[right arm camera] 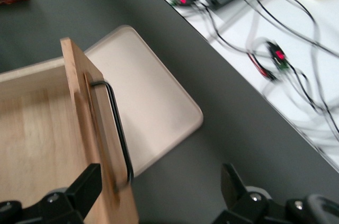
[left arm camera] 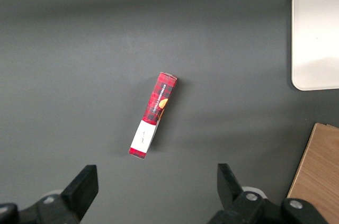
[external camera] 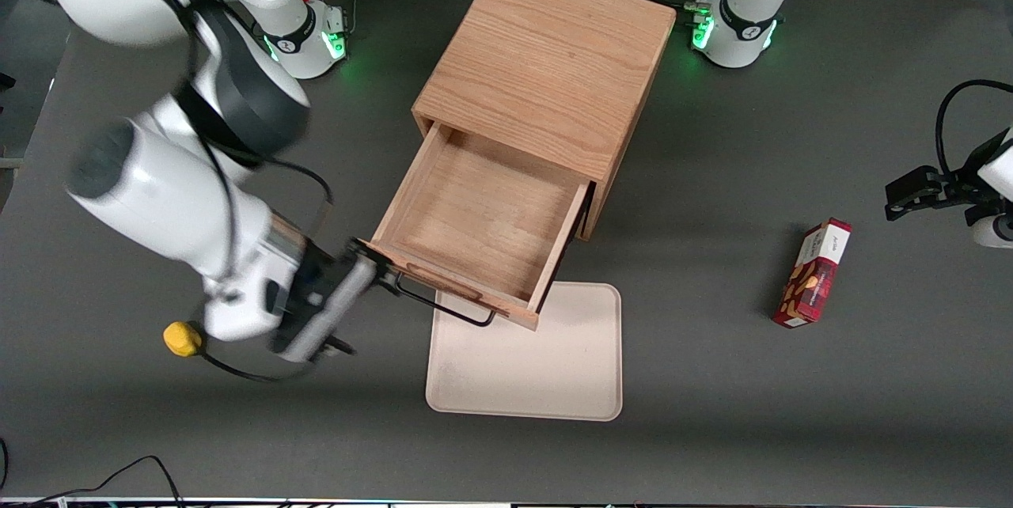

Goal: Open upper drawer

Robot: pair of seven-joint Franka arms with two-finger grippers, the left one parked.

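Note:
The oak cabinet [external camera: 546, 73] stands mid-table. Its upper drawer [external camera: 479, 223] is pulled far out toward the front camera, and its bare wooden floor shows. The thin black wire handle [external camera: 443, 306] runs along the drawer front; it also shows in the right wrist view [right arm camera: 119, 128]. My right gripper [external camera: 360, 274] is open beside the working-arm end of the drawer front, holding nothing. In the wrist view the gripper [right arm camera: 159, 187] straddles the end of the handle, one finger [right arm camera: 85, 184] over the drawer front. The lower drawer is hidden beneath.
A cream tray [external camera: 526, 354] lies on the table under the drawer's front edge, nearer the front camera. A red snack box [external camera: 813, 274] lies toward the parked arm's end. A yellow object [external camera: 182, 338] sits by my wrist. Cables lie off the table edge [right arm camera: 265, 49].

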